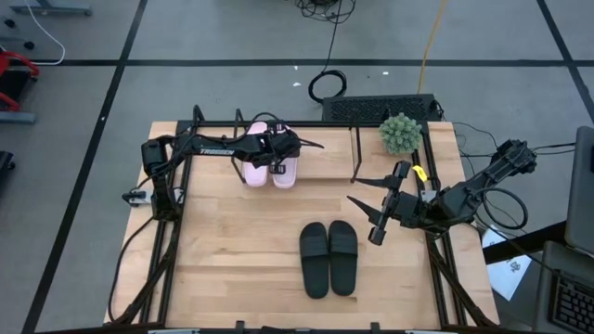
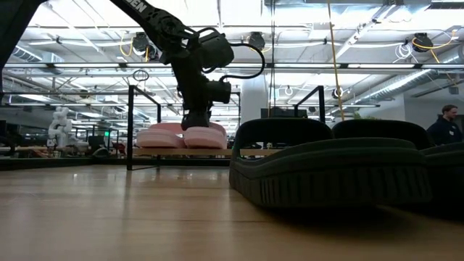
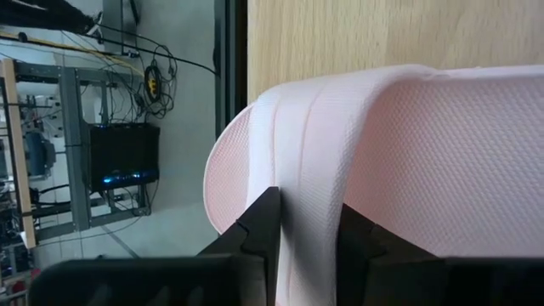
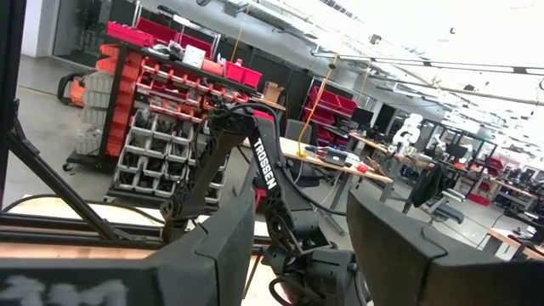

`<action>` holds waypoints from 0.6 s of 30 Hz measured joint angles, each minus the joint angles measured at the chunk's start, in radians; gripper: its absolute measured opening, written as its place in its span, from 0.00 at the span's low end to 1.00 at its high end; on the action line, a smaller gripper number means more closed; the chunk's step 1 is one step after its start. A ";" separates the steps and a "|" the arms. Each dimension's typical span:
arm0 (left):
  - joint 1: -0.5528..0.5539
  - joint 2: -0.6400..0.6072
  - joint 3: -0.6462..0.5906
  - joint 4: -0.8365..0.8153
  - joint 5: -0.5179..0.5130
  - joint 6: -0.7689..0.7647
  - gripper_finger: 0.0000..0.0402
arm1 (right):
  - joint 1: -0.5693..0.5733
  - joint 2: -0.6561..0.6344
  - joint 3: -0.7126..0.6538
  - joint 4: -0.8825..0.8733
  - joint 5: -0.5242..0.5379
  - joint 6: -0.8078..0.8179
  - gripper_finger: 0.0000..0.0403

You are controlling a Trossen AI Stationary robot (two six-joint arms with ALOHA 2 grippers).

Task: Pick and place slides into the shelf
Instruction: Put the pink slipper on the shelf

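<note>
Pale pink open-toe slide sandals, one pair: side by side on the light wooden board of the low black-rod shelf, toward its left part at the table's far edge. In the low view the pair sits raised on that board, soles level.

Left claw: directly over the right-hand pink slide; in the left wrist view its dark fingers are part open, either side of that slide's wide textured strap.

Black open-toe slide sandals, one pair: flat on the light wooden table, side by side, near its front centre, well apart from the shelf.

Right claw: above the table between shelf and black pair, fingers spread apart, holding nothing.

Small green potted plant: on the table's far right corner.

Person: standing in the room beyond.
</note>
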 joint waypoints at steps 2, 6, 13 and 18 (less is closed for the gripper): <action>-0.001 0.000 0.000 0.000 0.000 -0.005 0.18 | 0.000 0.000 0.000 0.000 0.000 0.000 0.44; -0.008 0.000 0.000 0.000 -0.011 -0.010 0.25 | 0.000 0.000 0.000 0.000 -0.001 0.000 0.44; -0.015 0.000 0.000 -0.002 -0.052 -0.013 0.43 | 0.000 0.000 0.000 0.000 -0.001 0.000 0.44; -0.032 0.000 0.000 -0.002 -0.056 -0.033 0.51 | 0.000 0.000 0.000 0.000 -0.001 0.000 0.44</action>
